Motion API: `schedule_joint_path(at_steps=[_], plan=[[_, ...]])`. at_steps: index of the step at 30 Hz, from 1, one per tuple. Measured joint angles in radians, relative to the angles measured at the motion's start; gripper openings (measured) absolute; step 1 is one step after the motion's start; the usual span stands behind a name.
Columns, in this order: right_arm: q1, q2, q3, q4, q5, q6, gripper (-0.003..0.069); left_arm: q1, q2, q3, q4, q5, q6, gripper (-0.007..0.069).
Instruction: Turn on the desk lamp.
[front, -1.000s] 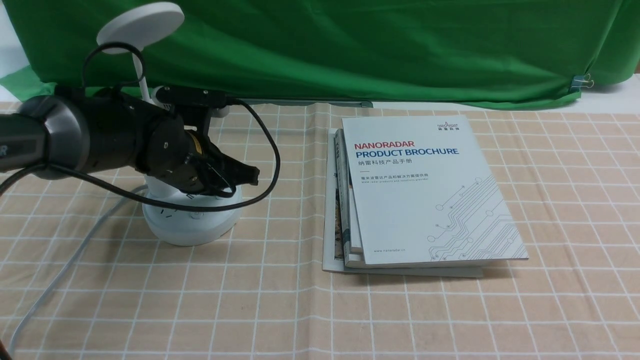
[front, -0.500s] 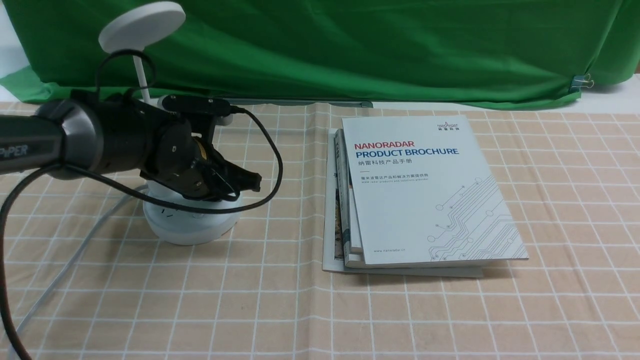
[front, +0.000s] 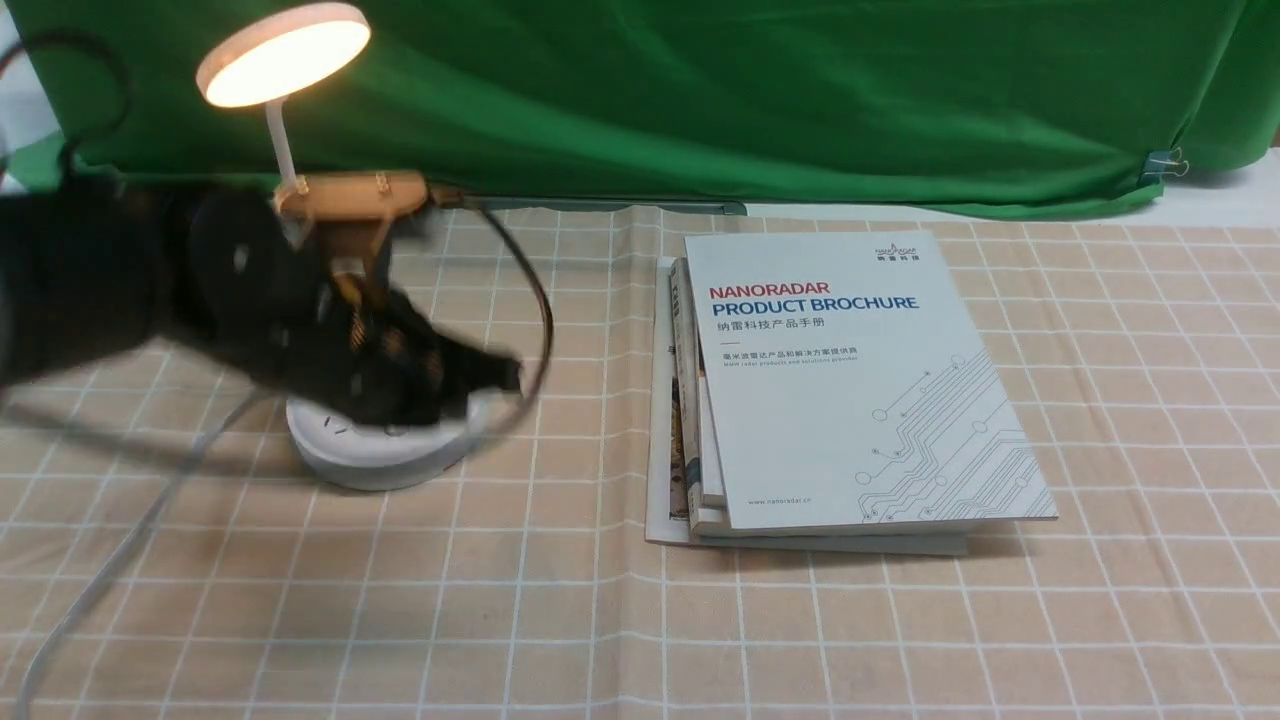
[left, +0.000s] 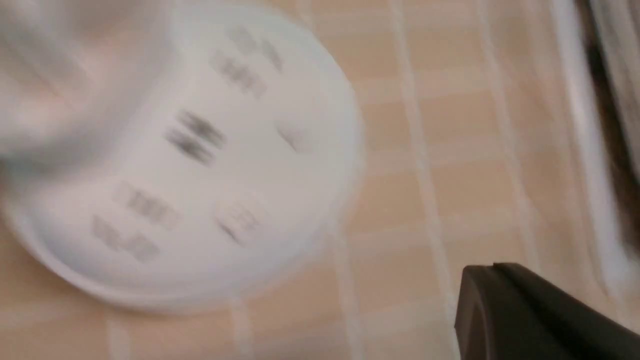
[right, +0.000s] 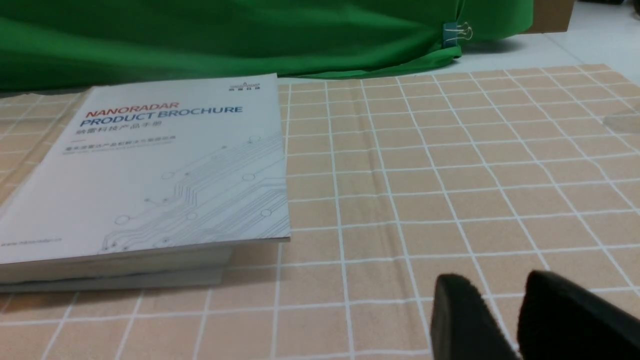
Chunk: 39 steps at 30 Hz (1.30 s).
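The left claw (front: 500, 372), a blur whose grip cannot be made out, hangs over the glowing desk lamp (front: 283, 52), upright at far left on the desk (front: 600, 620), its round base just below and left of the tip.

The table (front: 900, 640) wears a beige cloth with white checks. At its left stands the desk lamp (front: 375, 455) on a round white base, its grey cord (front: 100, 580) trailing toward the near edge. To the right lies 1 stack of brochures (front: 850, 400).
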Motion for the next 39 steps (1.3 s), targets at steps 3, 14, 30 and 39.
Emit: schedule_joint_path(at_steps=[3,14,30,39], plan=[[0.0,0.0,0.0,0.0,0.0,0.0,0.0239,-0.071,-0.158,0.135,-0.119,-0.043,0.162,0.0001],[0.0,0.0,0.0,0.0,0.0,0.0,0.0239,-0.166,-0.653,0.351,-0.109,-0.304,0.326,0.0001],[0.0,0.0,0.0,0.0,0.0,0.0,0.0239,-0.171,-0.824,0.378,-0.003,-0.252,0.334,0.0001],[0.0,0.0,0.0,0.0,0.0,0.0,0.0239,-0.109,-1.181,0.682,0.033,-0.488,0.279,0.0001]])
